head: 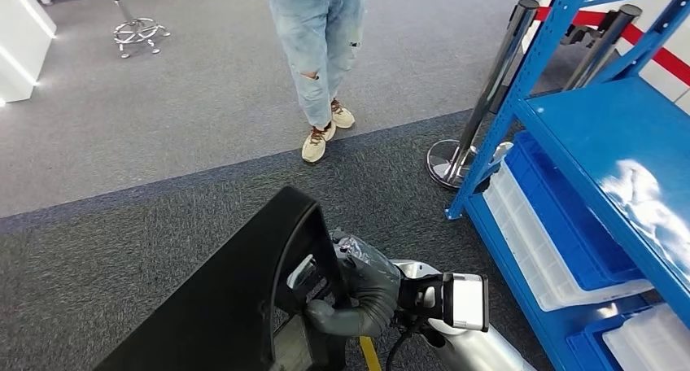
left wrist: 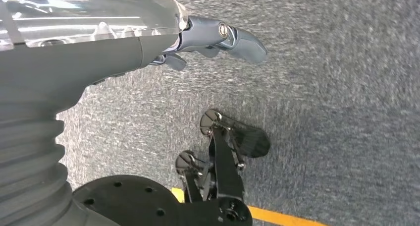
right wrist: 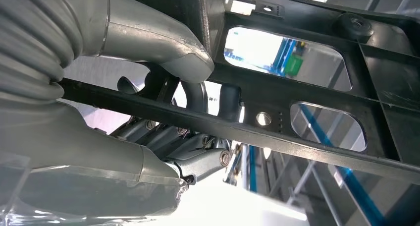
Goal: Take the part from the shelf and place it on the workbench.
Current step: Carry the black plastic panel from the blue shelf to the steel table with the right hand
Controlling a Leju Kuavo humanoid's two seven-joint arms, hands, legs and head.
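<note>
In the head view a large black moulded part with a curved rim is held low in front of me. My right hand grips its inner edge from the right. In the right wrist view the thumb lies over a rib of the part and the fingers wrap round a thin bar of its frame. My left hand hangs over grey carpet with fingers stretched out and holds nothing.
A blue metal shelf stands at the right, with clear and blue bins on its lower levels. Two stanchion posts stand beside it. A person's legs are ahead on the carpet. A chair base is far left.
</note>
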